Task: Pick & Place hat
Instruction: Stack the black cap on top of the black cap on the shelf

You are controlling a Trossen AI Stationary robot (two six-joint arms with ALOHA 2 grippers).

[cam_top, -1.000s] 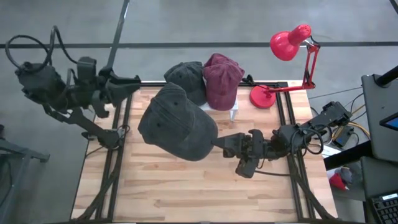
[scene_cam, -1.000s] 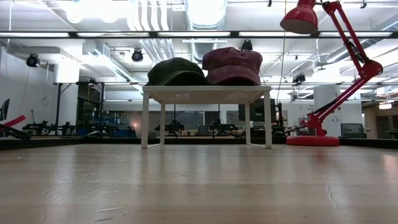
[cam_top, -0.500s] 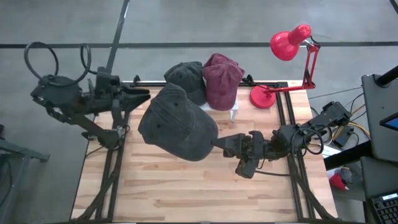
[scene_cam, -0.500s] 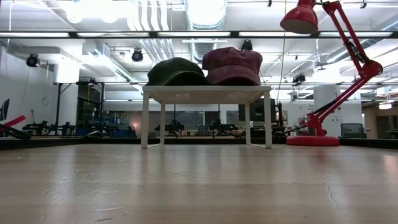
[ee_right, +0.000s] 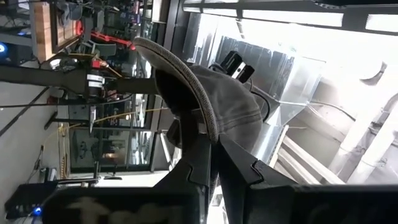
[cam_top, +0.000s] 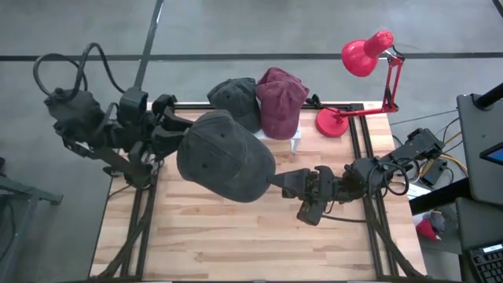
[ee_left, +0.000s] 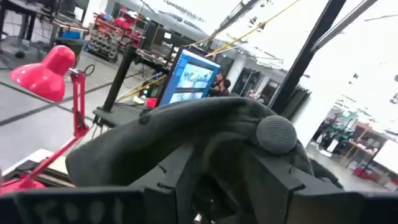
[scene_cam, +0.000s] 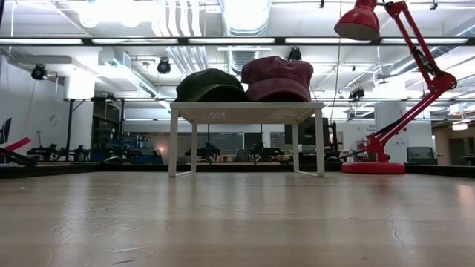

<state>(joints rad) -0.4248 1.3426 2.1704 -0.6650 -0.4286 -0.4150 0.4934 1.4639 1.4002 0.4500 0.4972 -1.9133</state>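
Grey and faded, the large baseball cap [cam_top: 225, 156] hangs in the air above the middle of the wooden desk [cam_top: 236, 236], nearer its far edge, with its crown button facing left. The right hand [cam_top: 279, 179] reaches in from the desk's right edge and is clamped shut on the cap's brim, as the right wrist view shows, where the curved brim [ee_right: 186, 81] runs between the two dark fingers [ee_right: 205, 158]. The left hand [cam_top: 174, 130] comes in over the desk's far left corner and is at the cap's left side; in the left wrist view the cap's crown [ee_left: 205, 134] and its round top button [ee_left: 276, 134] fill the space just past the fingers [ee_left: 180, 180], which stand apart with cloth between them, though whether they press it cannot be told. At the far edge stands a small white rack [scene_cam: 245, 113] carrying a dark grey cap [cam_top: 236, 98] and a maroon cap [cam_top: 280, 98] side by side, touching. A red desk lamp [cam_top: 365, 55] stands at the far right corner, its base [cam_top: 334, 122] just beside the rack.
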